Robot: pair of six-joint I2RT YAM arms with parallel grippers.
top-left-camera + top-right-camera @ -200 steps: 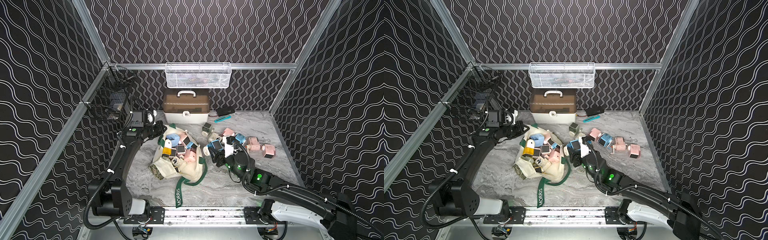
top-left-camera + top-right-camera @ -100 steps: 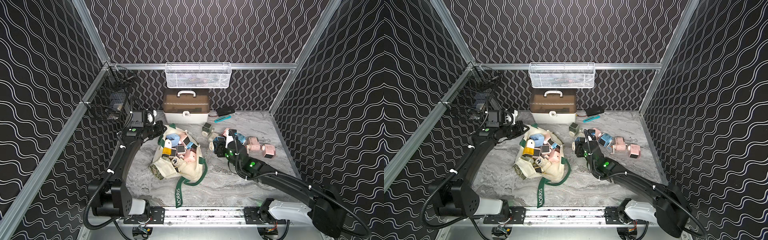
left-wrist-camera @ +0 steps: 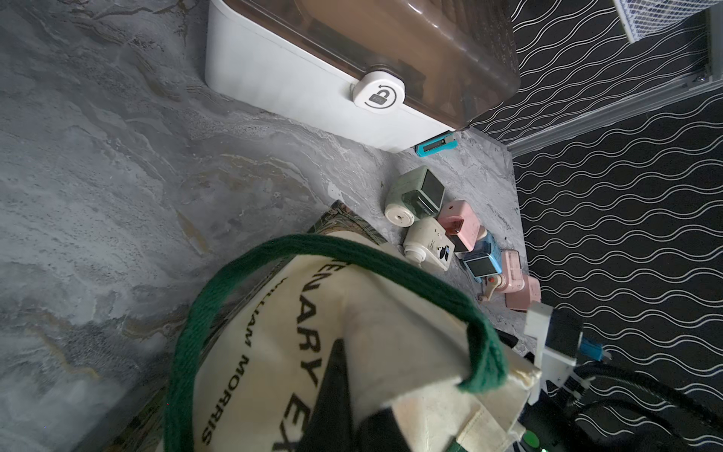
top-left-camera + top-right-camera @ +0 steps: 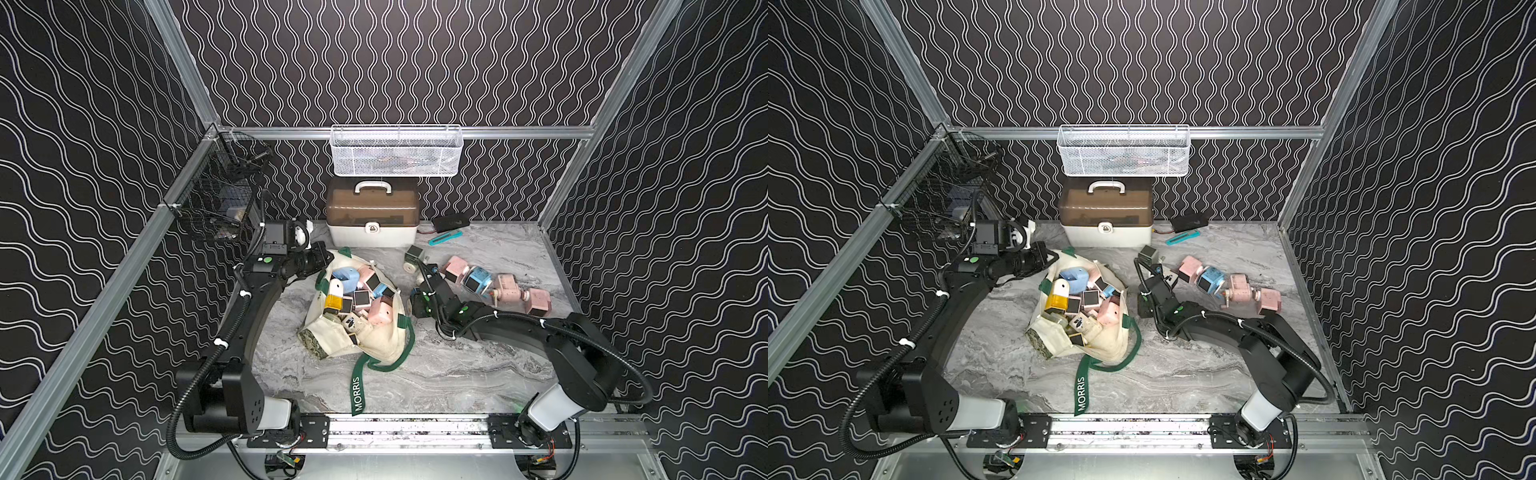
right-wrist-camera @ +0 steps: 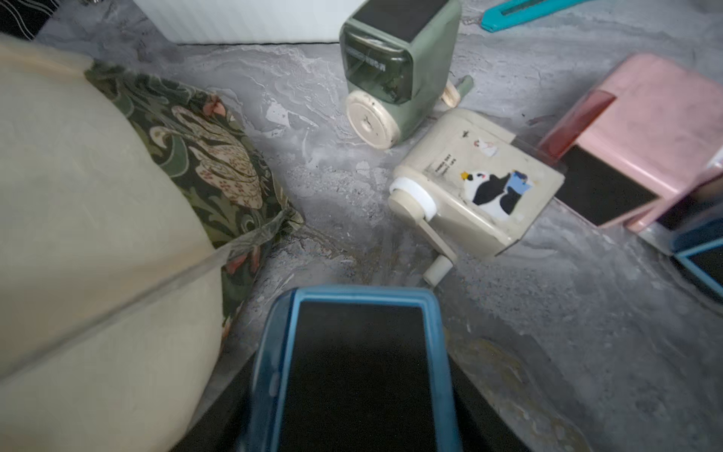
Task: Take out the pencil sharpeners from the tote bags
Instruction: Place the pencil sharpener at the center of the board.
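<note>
The cream tote bag (image 4: 374, 345) (image 4: 1100, 349) lies open mid-table with several pencil sharpeners (image 4: 357, 291) showing inside. At the bag's far rim, my left gripper (image 4: 322, 259) (image 3: 358, 415) is shut on its canvas (image 3: 274, 352). Just right of the bag, my right gripper (image 4: 415, 303) (image 5: 354, 391) is low over the table and shut on a blue pencil sharpener (image 5: 352, 352). Ahead of it on the table lie a green sharpener (image 5: 391, 70) (image 4: 413, 255) and a cream one with a panda sticker (image 5: 477, 180). Pink and blue sharpeners (image 4: 476, 280) trail off to the right.
A white-and-brown case (image 4: 372, 216) stands at the back, with a teal stick tool (image 4: 444, 237) and a small black object (image 4: 451, 220) to its right. A white mesh basket (image 4: 395, 151) hangs on the back wall. A black wire basket (image 4: 216, 203) hangs at the left.
My right arm has pulled its elbow in toward the middle and sunk low, bringing the blue sharpener down beside the bag. The left arm and the bag have not moved.
</note>
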